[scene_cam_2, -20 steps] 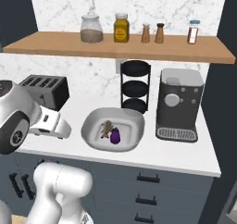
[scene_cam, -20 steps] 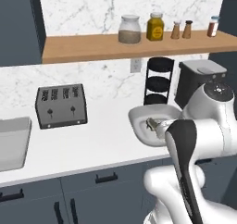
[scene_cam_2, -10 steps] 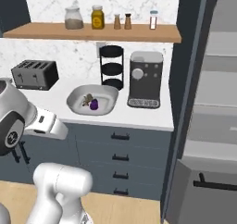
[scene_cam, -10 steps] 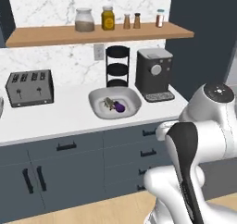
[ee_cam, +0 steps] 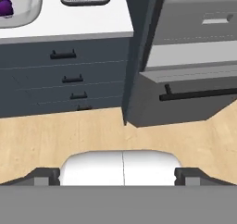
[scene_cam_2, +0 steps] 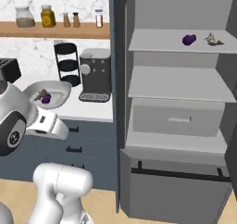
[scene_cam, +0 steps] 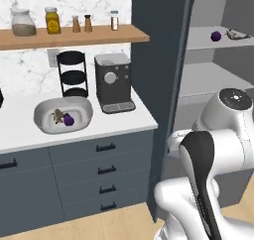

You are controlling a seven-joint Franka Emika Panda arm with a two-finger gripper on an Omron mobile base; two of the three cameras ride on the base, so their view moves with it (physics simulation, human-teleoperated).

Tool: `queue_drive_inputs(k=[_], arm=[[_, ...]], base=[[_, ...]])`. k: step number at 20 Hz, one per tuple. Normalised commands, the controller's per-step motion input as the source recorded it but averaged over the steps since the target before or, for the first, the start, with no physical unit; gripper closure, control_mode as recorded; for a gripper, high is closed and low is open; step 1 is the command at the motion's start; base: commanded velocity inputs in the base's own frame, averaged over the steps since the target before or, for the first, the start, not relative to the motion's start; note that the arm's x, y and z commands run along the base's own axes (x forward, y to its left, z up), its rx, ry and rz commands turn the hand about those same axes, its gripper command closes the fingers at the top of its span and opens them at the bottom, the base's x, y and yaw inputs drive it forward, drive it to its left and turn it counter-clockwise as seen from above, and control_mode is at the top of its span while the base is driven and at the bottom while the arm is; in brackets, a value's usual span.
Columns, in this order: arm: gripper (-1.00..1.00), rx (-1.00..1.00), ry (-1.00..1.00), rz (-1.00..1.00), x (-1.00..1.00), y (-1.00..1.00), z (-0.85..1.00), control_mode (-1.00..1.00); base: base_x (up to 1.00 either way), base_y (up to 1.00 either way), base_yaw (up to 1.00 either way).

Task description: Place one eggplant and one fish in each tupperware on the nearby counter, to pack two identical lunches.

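Observation:
A pale tupperware [scene_cam: 85,109] sits on the white counter [scene_cam: 124,120] with one purple eggplant [scene_cam: 68,119] and one mottled fish [scene_cam: 58,115] inside. From the right base camera the same tupperware [scene_cam_2: 61,90], eggplant [scene_cam_2: 46,98] and fish [scene_cam_2: 41,94] lie left of the coffee machine. A second eggplant [scene_cam_2: 188,39] and a second fish [scene_cam_2: 213,39] rest on the top shelf of the open fridge, also visible as eggplant [scene_cam: 216,35] and fish [scene_cam: 238,34]. My gripper [ee_cam: 118,176] hangs high over the wood floor, open and holding nothing, well away from both pairs.
A black coffee machine [scene_cam: 113,83] and a black tiered stand [scene_cam: 73,73] stand behind the tupperware. Jars line the wooden wall shelf [scene_cam: 99,35]. The fridge has a middle shelf, a drawer [scene_cam_2: 178,119] and a lower pull-out front. Dark drawers [ee_cam: 65,75] sit under the counter.
The base has driven right, so the whole picture has shifted: the toaster has nearly left the view and the open fridge has come in. The tupperware's contents lie as before.

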Motion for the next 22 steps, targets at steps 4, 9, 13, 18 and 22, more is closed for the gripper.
queue_drive_inputs(k=[4,9,13,18,22], arm=[[-1.00,0.00,0.00,0.00,0.00,0.00,0.00,1.00],[-1.00,0.00,0.00,0.00,0.00,0.00,0.00,1.00],[-1.00,0.00,0.00,0.00,0.00,0.00,0.00,1.00],[-1.00,0.00,0.00,0.00,0.00,0.00,0.00,1.00],[-1.00,0.00,0.00,0.00,0.00,0.00,0.00,1.00]], base=[[0.00,-1.00,0.00],[0.00,-0.87,0.00],[0.00,-0.61,0.00],[0.19,-0.10,0.00],[0.39,-0.33,0.00]])
